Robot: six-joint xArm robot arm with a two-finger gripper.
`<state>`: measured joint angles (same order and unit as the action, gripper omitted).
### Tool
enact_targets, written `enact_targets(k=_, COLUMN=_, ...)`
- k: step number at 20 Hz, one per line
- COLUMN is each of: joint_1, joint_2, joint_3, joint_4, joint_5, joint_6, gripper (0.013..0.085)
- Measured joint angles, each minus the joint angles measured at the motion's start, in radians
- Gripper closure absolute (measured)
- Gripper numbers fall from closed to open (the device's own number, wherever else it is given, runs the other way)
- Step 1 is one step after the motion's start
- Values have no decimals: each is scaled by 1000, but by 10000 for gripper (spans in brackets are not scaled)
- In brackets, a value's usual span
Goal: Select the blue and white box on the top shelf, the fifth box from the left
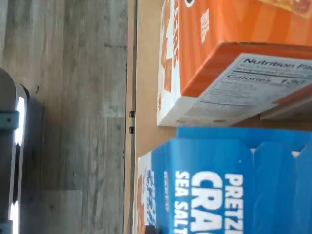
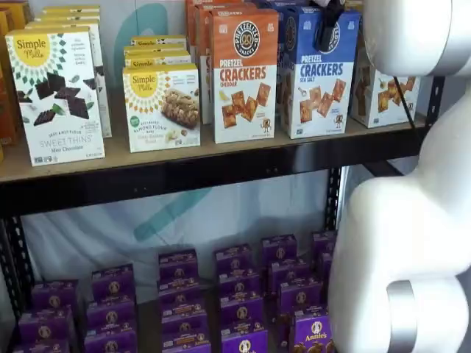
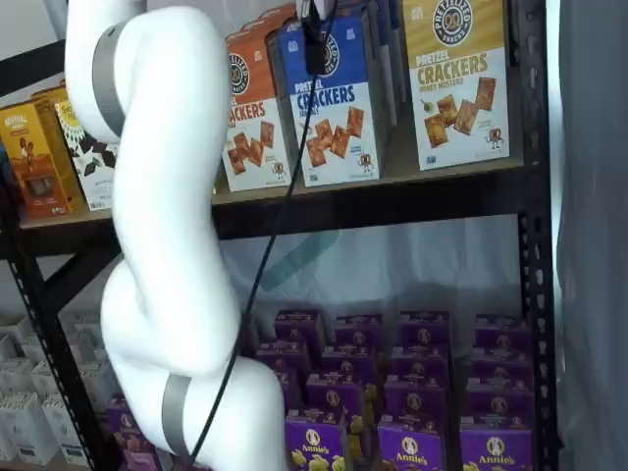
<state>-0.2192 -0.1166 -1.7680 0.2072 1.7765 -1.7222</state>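
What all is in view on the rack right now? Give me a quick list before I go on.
blue and white box: front one of a row, blue top and white bottom, top shelf, under the hand.
orange Cheddar box: front one of a row, orange and white, beside the blue one.
yellow-topped cracker box: one, yellow and white, on the blue box's other side.
Simple Mills boxes: two rows, white and yellow, further along the top shelf.
top shelf: one, tan board with a black rail.
purple Annie's boxes: many, purple, lower level.
arm: one, white, in front of the rack.
hand: black fingers at the blue box's top; grip cannot be told.
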Motion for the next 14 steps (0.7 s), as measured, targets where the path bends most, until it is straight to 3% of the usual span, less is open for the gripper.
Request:
enact_targets(k=2, joint_1=0, joint_2=-3, joint_3=3, joint_4=0, joint_5=-2, joint_6=0, gripper=410)
enact_targets(k=14, joint_1=5, joint_2=-62, joint_3=22, joint_4=-11, joint_5=45, joint_6=9, gripper=410)
